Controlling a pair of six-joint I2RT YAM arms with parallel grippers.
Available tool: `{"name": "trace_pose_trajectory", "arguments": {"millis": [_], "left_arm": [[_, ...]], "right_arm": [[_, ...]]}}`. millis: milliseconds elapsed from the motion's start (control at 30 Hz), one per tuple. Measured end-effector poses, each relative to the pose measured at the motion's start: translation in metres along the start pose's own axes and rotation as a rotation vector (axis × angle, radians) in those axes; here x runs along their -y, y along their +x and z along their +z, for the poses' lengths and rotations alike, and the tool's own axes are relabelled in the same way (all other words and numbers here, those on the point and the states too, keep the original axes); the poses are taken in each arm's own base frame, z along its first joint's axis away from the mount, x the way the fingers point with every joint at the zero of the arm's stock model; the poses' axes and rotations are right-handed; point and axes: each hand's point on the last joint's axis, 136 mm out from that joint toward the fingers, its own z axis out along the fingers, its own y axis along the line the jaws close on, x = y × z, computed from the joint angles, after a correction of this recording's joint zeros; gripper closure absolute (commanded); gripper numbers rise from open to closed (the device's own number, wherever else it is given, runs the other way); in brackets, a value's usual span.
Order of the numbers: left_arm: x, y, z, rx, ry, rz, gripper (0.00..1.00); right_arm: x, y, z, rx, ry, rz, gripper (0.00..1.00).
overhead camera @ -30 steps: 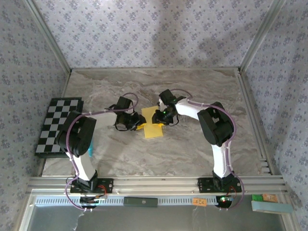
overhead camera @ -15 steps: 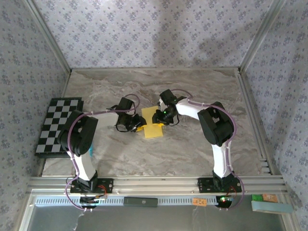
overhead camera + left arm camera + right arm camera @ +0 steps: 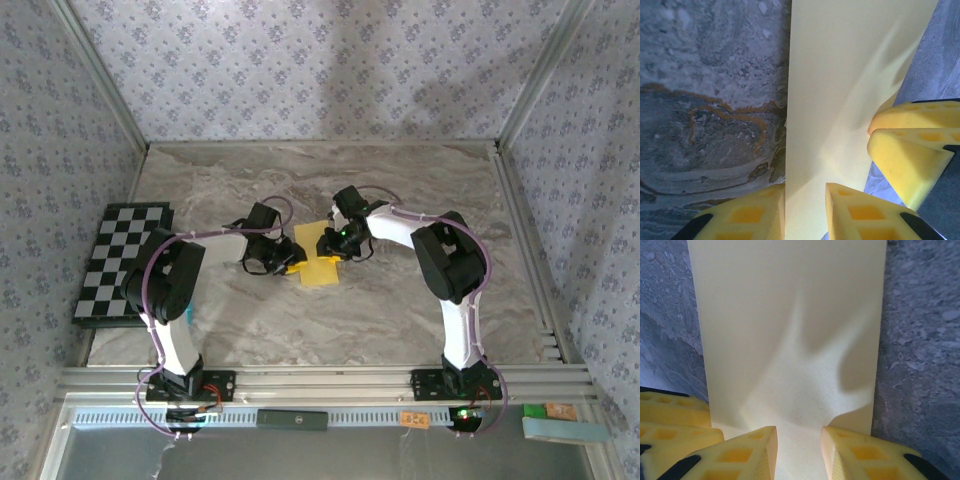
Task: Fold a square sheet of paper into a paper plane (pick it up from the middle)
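at the left edge of the desk (image 3: 400,330) lies a black-and-white checkered board (image 3: 115,262), well apart from everything else. the left arm (image 3: 170,285) reaches from the near edge toward the middle of the desk. there the left pincer (image 3: 287,264) sits at the left side of the square sheet of paper (image 3: 320,270).

the yellow sheet lies near the middle of the desk, between the two pincers. it shows as a long rectangle, its long sides running roughly from near to far.

in the left wrist view the left pincer's jaws are parted a little. one yellow finger (image 3: 747,217) is over the marble just beside the sheet's edge and the other (image 3: 865,215) is over the paper, which shows in the gap between them.

the right pincer (image 3: 337,243) is at the sheet's right side, about midway along it and close to the left pincer. in the right wrist view its jaws are also slightly parted, with both fingers (image 3: 740,452) low over the middle part of the paper and yellow sheet in the gap. soft shadows spread over the paper from the fingertips. the right arm (image 3: 450,260) bends back to the near edge.
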Motion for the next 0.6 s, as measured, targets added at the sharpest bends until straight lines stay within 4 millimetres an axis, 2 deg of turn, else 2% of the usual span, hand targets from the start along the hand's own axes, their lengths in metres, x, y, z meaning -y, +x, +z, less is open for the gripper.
{"name": "trace_pose_trajectory", "arguments": {"millis": [600], "left_arm": [[0.007, -0.0081, -0.0005, 0.023, 0.035, -0.002, 0.81]], "right_arm": [[0.001, -0.0004, -0.0003, -0.002, -0.027, 0.014, 0.67]]}}
